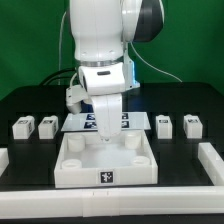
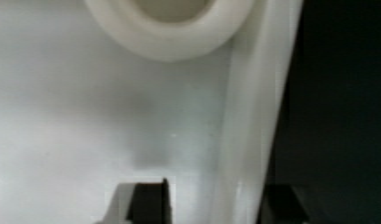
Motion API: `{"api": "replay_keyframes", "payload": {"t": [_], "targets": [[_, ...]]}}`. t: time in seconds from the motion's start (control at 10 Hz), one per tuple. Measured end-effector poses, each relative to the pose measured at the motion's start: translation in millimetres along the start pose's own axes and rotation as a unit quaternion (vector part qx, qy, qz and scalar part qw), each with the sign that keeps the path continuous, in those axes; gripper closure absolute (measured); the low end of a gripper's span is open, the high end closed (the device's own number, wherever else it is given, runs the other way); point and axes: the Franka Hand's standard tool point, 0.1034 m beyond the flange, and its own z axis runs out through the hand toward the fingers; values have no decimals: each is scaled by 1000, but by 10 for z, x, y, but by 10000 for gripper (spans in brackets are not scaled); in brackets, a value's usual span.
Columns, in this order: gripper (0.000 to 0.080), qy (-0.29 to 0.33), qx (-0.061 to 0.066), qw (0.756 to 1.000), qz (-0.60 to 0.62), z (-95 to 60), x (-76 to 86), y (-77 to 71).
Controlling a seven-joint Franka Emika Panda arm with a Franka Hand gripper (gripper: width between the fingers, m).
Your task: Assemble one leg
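Observation:
My gripper [image 1: 105, 138] points straight down at the far wall of the large white tray-like piece [image 1: 70, 168]. In the wrist view my gripper [image 2: 219, 205] stands open with one dark finger [image 2: 148, 203] inside the tray and the other outside over the black table. The tray's wall [image 2: 254, 110] runs between them, with a gap showing beside the inner finger. A round corner socket [image 2: 169, 25] lies ahead. Small white tagged legs stand apart on the table: two at the exterior view's left [image 1: 20, 127] [image 1: 46, 126] and two at its right [image 1: 165, 125] [image 1: 192, 124]. I hold nothing.
The marker board [image 1: 82, 122] lies flat just behind the tray, partly hidden by my arm. White rails sit at the front left [image 1: 5, 160] and front right [image 1: 210, 160] of the black table. A cable hangs behind the arm.

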Motion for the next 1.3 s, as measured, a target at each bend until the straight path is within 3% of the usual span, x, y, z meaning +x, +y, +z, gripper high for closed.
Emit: {"api": "replay_keyframes", "payload": {"t": [0.1,0.7,1.2,1.3], "targets": [[732,0,-1,1000,1,-3,-4,6],[743,-1,-3,1000,8,-13,10,31],[742,7,-22,1000,6,-59,504,499],[742,10,-15,1000,17,-34,589,534]]}}
